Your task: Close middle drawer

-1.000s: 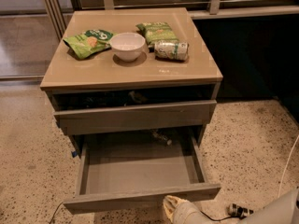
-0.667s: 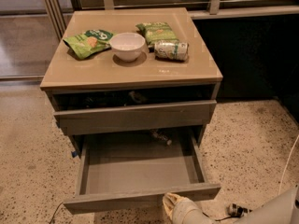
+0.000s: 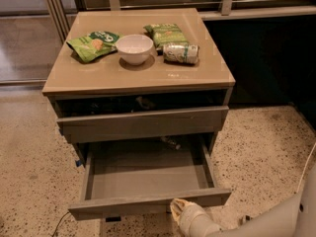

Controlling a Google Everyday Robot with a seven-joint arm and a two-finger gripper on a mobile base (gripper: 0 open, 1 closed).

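Note:
The middle drawer point(image 3: 148, 174) stands pulled far out of the cabinet, its grey box interior empty but for a small object at the back and its flat front point(image 3: 123, 206) nearest the camera. My gripper point(image 3: 180, 210), a pale tip on a white arm coming in from the bottom right, sits right at the outer face of that front, right of its middle and at its lower edge. The uppermost drawer point(image 3: 143, 123) above it stands slightly out, with a dark gap over it. The lowest drawer front is hidden under the open drawer.
On the cabinet top point(image 3: 98, 78) lie a white bowl point(image 3: 134, 48), two green snack bags point(image 3: 94, 44) point(image 3: 165, 33) and a can on its side point(image 3: 181, 53). Speckled floor point(image 3: 261, 147) surrounds the cabinet. A dark wall stands to the right, a railing behind.
My gripper has edged slightly toward the drawer front. The drawer itself has moved slightly inward.

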